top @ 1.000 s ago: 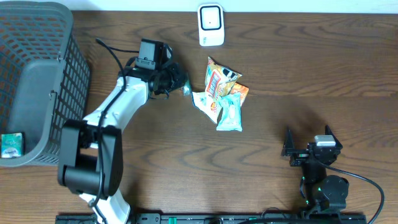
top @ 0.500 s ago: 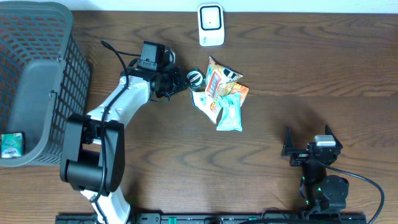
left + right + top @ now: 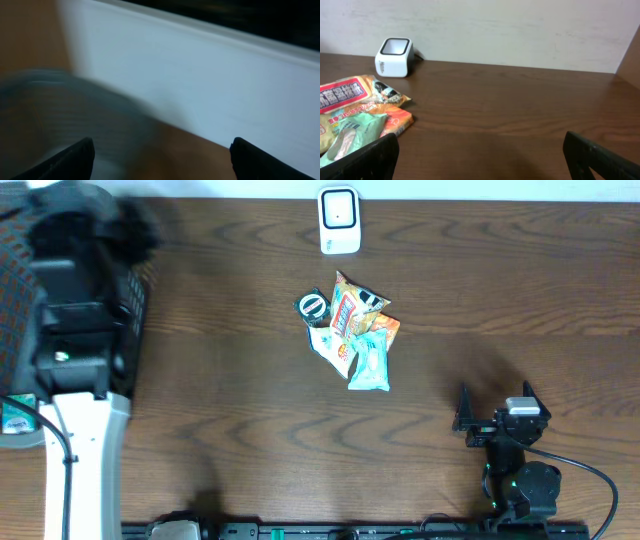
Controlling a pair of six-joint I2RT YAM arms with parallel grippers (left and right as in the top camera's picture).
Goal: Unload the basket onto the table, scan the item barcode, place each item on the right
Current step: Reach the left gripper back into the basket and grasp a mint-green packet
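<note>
A small dark round packet (image 3: 311,306) lies loose on the table at the left edge of a pile of snack packets (image 3: 358,335). The white barcode scanner (image 3: 339,220) stands at the back edge, also seen in the right wrist view (image 3: 394,50). My left arm (image 3: 75,330) is raised close to the overhead camera over the far left, blurred. Its gripper (image 3: 162,150) is open and empty, facing a blurred wall and basket. My right gripper (image 3: 495,420) rests open at the front right, holding nothing (image 3: 481,145).
A grey mesh basket (image 3: 135,305) stands at the far left, mostly hidden by the left arm, with a small green box (image 3: 15,415) in it. In the right wrist view the snack packets (image 3: 350,115) lie to the left, ahead of the fingers.
My left gripper has opened and let go of the dark round packet, which now lies beside the snack pile. The left arm has swung away left and up. The right arm is still.
</note>
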